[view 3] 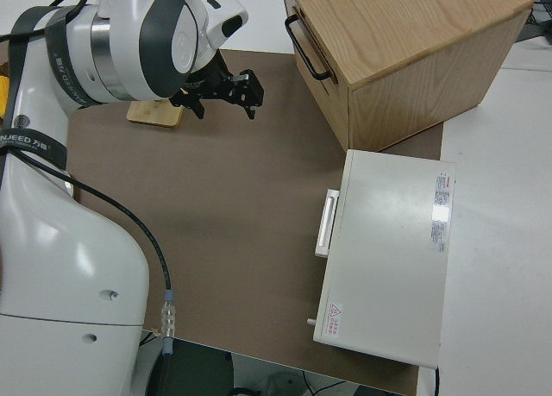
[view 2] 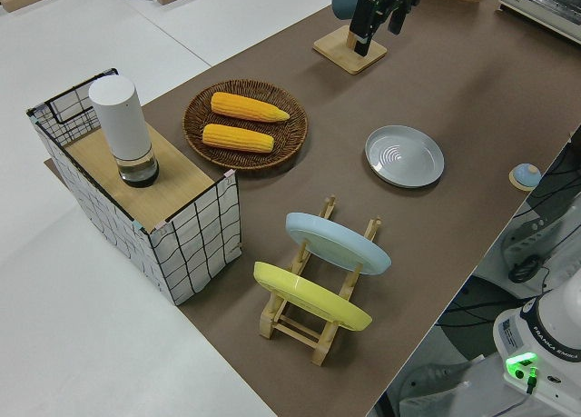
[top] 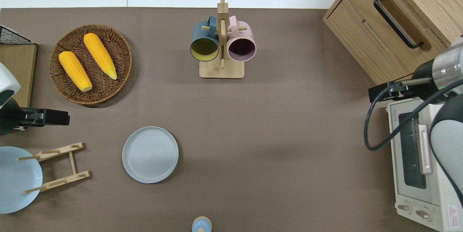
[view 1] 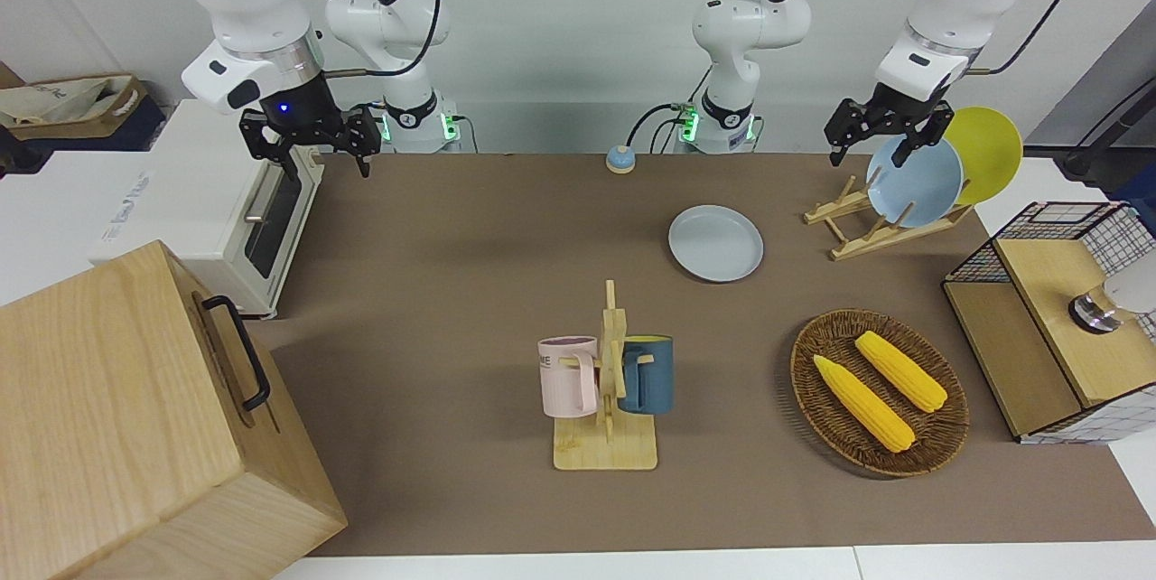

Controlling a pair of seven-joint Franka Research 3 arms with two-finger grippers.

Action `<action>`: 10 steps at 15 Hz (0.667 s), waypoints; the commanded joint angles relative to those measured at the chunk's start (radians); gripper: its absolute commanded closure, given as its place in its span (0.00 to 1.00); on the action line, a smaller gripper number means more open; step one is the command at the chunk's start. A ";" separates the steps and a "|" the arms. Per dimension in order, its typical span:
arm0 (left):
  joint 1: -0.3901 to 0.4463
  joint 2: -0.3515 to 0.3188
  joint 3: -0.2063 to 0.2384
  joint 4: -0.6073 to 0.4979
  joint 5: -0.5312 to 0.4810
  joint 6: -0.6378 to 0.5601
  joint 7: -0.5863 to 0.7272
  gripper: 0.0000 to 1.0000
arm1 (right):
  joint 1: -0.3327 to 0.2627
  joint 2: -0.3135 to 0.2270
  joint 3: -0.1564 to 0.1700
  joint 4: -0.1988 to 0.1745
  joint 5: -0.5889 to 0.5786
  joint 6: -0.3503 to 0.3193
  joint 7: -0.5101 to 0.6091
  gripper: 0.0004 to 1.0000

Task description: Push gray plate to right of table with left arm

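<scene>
From my station I see a plain white wall (view 1: 560, 29) where the arms are mounted. A white side counter (view 1: 81, 191) adjoins the desk's right-arm end, with a cardboard box (view 1: 72, 106) nearby. Pale floor (view 2: 109, 344) surrounds the left-arm end. Lighting is even, with soft shadows.

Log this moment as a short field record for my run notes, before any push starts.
gray plate: flat on the table, untouched, between the dish rack and the table's middle
left hand: open, in the air over the mat between the corn basket and the dish rack
right arm: parked
push: not yet begun
</scene>
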 commanded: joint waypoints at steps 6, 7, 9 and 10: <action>-0.005 -0.001 -0.005 0.002 0.016 -0.007 -0.009 0.01 | -0.001 -0.006 0.000 0.001 0.007 -0.011 0.003 0.02; -0.003 -0.003 -0.006 -0.001 0.016 -0.012 -0.009 0.01 | -0.001 -0.006 0.000 0.001 0.007 -0.011 0.003 0.02; -0.009 -0.006 -0.008 -0.004 0.015 -0.028 -0.011 0.01 | -0.001 -0.006 0.000 0.001 0.007 -0.011 0.003 0.02; -0.011 -0.006 -0.012 -0.004 0.015 -0.033 -0.011 0.01 | -0.001 -0.006 0.000 0.001 0.007 -0.011 0.003 0.02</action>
